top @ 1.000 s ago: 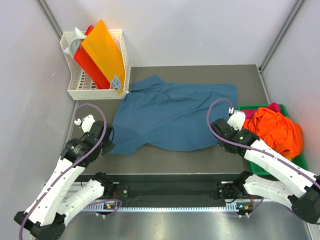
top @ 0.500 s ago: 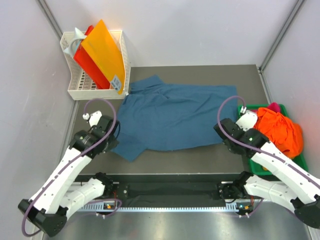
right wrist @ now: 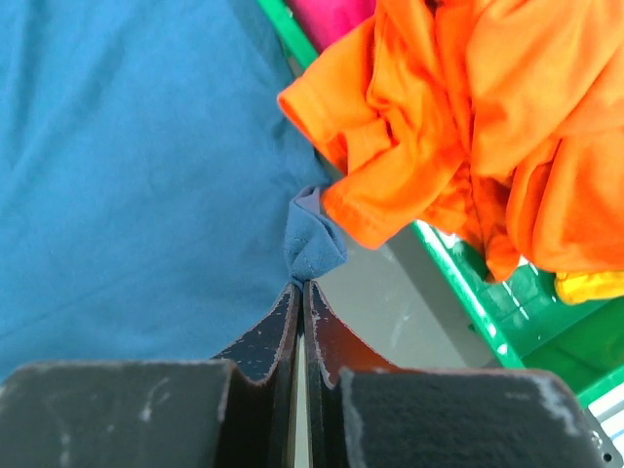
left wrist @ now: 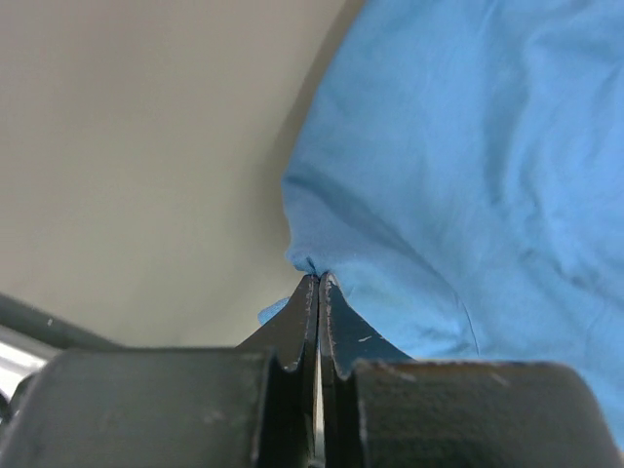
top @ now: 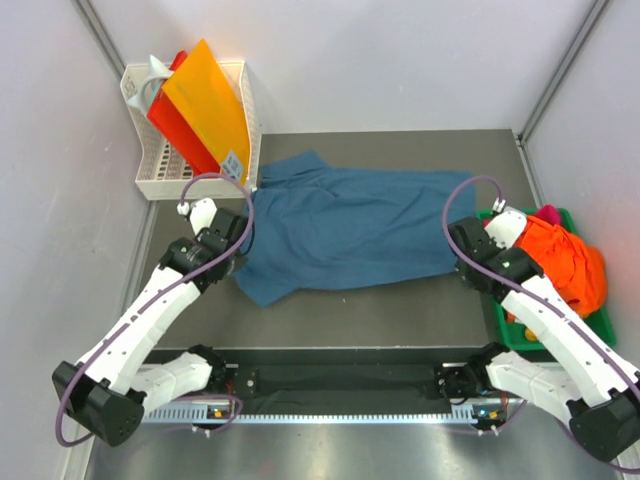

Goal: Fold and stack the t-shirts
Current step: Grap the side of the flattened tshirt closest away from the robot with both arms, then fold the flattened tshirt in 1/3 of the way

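Note:
A dark teal-blue t-shirt (top: pixel 340 225) lies spread across the middle of the table. My left gripper (top: pixel 238 258) is shut on the shirt's near-left edge, and the pinched cloth (left wrist: pixel 409 175) bunches at the fingertips (left wrist: pixel 319 279). My right gripper (top: pixel 466 262) is shut on the near-right corner, a small tuft of blue cloth (right wrist: pixel 314 244) at its tips (right wrist: pixel 300 285). An orange t-shirt (top: pixel 565 262) (right wrist: pixel 468 117) is heaped in the green tray. A magenta one (top: pixel 547 213) (right wrist: pixel 336 15) and a bit of a yellow one (right wrist: pixel 590 285) peek out beside it.
The green plastic tray (top: pixel 520 335) (right wrist: pixel 487 322) sits at the right edge, close to my right arm. A white slotted basket (top: pixel 150 175) holding orange and red folders (top: pixel 205 100) stands at the back left. Grey walls close in on both sides.
Both grippers have moved away from the arm bases, carrying the blue shirt's near edge with them. The shirt's near hem now lies farther back on the table.

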Controlling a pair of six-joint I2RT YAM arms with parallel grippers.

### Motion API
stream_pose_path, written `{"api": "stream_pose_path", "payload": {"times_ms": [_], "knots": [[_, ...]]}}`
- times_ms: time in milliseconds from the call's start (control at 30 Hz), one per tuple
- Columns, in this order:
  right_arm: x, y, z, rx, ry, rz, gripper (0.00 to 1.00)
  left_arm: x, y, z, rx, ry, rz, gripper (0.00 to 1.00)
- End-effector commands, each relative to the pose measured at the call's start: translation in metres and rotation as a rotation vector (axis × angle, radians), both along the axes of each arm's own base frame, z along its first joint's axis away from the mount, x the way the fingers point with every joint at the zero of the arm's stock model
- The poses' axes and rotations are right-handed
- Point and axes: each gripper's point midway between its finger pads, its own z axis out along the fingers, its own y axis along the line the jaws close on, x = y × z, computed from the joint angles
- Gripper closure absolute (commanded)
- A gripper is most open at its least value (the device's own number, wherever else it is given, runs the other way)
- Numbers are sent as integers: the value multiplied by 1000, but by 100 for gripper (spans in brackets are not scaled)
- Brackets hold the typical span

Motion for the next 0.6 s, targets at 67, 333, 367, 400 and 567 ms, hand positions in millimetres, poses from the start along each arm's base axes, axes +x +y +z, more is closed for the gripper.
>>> {"api": "stream_pose_path", "payload": {"times_ms": [67, 333, 367, 400, 567], "knots": [[23, -7, 13, 4, -51, 3, 100, 38, -2, 30, 22, -137, 24, 100], [36, -10, 6, -3, -39, -5, 100, 61, 1, 35, 49, -181, 41, 100], [39, -9, 6, 0, -45, -1, 100, 63, 2, 37, 53, -185, 44, 100], [41, -9, 3, -2, -35, -4, 100, 68, 2, 39, 52, -199, 44, 100], [52, -6, -5, 6, -20, -5, 100, 89, 9, 41, 45, -219, 77, 100]]}}
